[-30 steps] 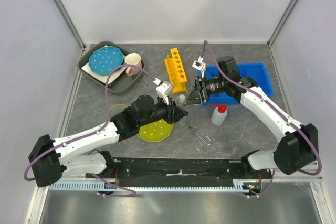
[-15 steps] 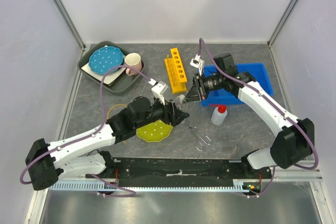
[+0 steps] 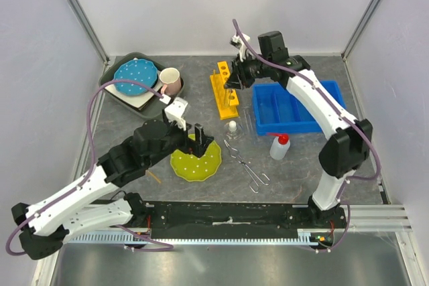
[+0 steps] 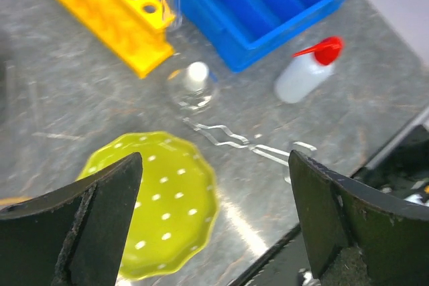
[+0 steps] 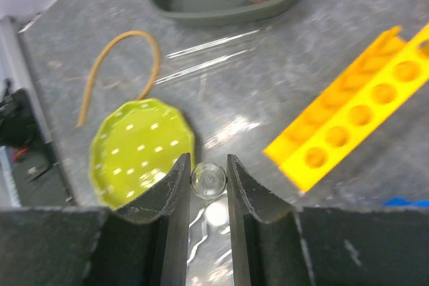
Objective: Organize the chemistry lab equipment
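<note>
Beside yellow rack (image 5: 348, 132), right gripper (image 5: 206, 165) clamping clear tube (image 5: 208, 180) — seemingly upright, left gripper (image 4: 214, 159) spread wide

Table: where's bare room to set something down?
Widest bare patch: front right, bordered by the squeeze bottle, blue bin and tongs. Crowded: the centre, where flask, yellow-green plate and yellow rack sit close together. The left arm overhangs the front left.

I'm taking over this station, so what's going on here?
The right tool grips a thin clear tube upright beside the yellow test-tube rack, not yet in a hole. The left tool hangs open by the yellow-green plate, holding nothing. The flask, metal tongs and squeeze bottle sit loose on the table.
</note>
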{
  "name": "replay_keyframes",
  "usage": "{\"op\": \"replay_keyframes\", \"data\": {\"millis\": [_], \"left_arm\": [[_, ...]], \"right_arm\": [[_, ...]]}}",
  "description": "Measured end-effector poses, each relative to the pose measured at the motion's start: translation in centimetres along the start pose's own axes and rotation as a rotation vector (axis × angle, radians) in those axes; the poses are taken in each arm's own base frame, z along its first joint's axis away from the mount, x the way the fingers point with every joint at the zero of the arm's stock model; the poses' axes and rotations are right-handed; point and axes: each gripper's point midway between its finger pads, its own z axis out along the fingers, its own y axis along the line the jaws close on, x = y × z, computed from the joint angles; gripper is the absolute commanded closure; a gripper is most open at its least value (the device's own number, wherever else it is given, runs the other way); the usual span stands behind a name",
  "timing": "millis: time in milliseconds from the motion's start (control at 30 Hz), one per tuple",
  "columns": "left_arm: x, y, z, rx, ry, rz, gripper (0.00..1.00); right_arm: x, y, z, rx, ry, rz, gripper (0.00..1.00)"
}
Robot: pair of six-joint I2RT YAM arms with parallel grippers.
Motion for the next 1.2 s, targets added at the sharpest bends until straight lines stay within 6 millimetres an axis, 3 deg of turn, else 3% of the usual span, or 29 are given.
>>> {"op": "replay_keyframes", "data": {"millis": [100,200,367,433,767,1200], "left_arm": [[0.7,1.9,-0.9,-0.075,0.019,0.063,0.03],[2.8,3.7,-1.0,-0.142,0.075,0.119,0.03],[7.0,6.2,-0.4,-0.230,0.197,0.199,0.04],[7.8,6.8,-0.2,-0.252,0.231,0.223,0.04],[7.4,8.5,-0.4,-0.341,0.222,0.245,0.04],[7.4,8.8,-0.5,-0.357,0.220,0.246,0.04]], "right_arm": [[-1.6,-3.2,2.1,0.079,-0.018,-0.040,0.77],[-2.7,-5.9,4.1,0.147,-0.029,-0.067,0.77],[-5.1,-8.8,7.2,0.229,-0.068,-0.136,0.76],[-5.9,-9.5,8.2,0.261,-0.080,-0.170,0.76],[-6.5,-11.4,11.6,0.354,-0.114,-0.246,0.75],[-5.5,-15.0,13.4,0.438,-0.106,-0.272,0.74]]}}
